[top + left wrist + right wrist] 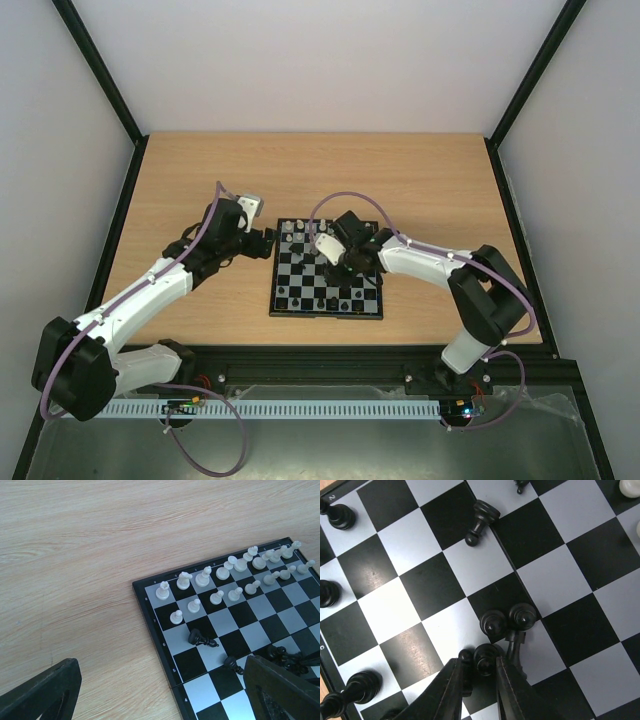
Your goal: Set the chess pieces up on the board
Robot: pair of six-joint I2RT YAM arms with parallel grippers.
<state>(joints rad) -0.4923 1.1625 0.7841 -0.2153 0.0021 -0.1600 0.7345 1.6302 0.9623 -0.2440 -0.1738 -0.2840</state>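
The board (327,283) lies mid-table. White chess pieces (240,570) stand in two rows at its far edge, and black pieces (330,300) stand along the near rows. My right gripper (335,262) hangs low over the board. In the right wrist view it (479,662) is shut on a black pawn (487,657), beside two standing pawns (507,619) and a fallen piece (516,647). My left gripper (262,243) hovers off the board's left edge. In the left wrist view it (160,695) is wide open and empty.
Two black pieces lie toppled in the left wrist view (202,640) and another in the right wrist view (480,520). The wooden table (420,190) is walled on three sides, with a black rail (350,355) along the near edge.
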